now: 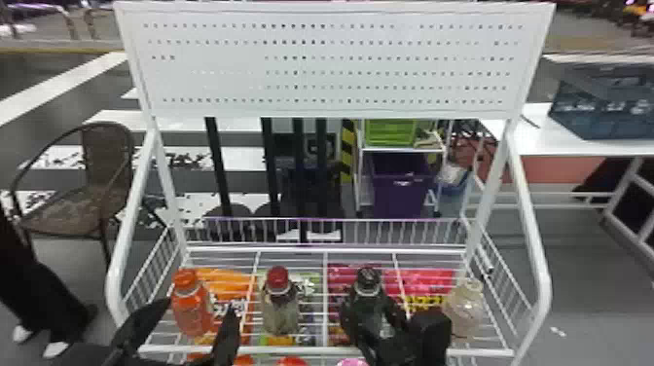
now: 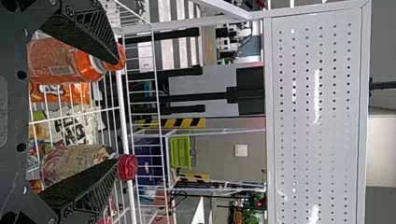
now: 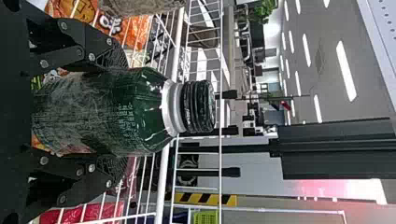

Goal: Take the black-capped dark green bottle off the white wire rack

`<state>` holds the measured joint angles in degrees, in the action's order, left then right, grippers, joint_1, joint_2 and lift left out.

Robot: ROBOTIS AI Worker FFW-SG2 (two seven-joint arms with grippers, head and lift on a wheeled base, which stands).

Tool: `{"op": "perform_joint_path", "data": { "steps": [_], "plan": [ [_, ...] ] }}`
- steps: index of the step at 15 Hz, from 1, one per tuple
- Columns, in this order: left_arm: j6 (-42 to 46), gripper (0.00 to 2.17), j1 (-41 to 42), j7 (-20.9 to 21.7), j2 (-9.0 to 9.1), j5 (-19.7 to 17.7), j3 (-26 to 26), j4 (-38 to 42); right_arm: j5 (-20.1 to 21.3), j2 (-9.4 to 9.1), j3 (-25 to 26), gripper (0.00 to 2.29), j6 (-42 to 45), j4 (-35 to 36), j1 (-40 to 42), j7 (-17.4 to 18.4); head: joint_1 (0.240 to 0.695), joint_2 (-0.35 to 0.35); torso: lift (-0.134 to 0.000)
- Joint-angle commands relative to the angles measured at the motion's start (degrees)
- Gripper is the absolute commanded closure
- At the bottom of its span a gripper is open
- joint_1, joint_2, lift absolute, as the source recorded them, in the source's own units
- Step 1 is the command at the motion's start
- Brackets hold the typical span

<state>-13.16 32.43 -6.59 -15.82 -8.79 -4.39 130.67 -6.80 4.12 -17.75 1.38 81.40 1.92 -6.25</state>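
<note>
Dark green bottle (image 1: 368,301) upright at wire rack (image 1: 301,349), right tool (image 1: 372,316) clasping it; left tool (image 1: 200,310) wide, empty.

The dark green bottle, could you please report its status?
Right gripper closed on dark green bottle, bottle upright. Left gripper open, by orange bottle. Nothing visible above cap.

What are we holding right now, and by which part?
The right claw grips the dark green bottle by both sides of its body, below the neck. The left claw is open and empty.
</note>
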Motion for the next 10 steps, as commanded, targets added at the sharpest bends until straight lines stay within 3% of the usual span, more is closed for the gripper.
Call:
{"op": "perform_joint_path", "data": {
  "steps": [1,7,10],
  "plan": [
    [0.0,0.14,0.0,0.0,0.08,0.2,-0.1,-0.1,-0.2,0.8,0.9,1.4,-1.5,5.4,3.0,0.5,0.499,0.0,0.0],
    [0.9,0.14,0.0,-0.1,0.44,0.5,-0.5,-0.1,0.9,6.34,6.8,1.4,-10.1,29.3,17.8,3.2,0.499,0.0,0.0],
    [1.4,0.14,-0.4,-0.1,0.52,0.5,-1.1,-0.7,0.1,6.51,12.1,1.39,-7.7,37.2,26.6,3.1,0.499,0.0,0.0]
  ]
}}
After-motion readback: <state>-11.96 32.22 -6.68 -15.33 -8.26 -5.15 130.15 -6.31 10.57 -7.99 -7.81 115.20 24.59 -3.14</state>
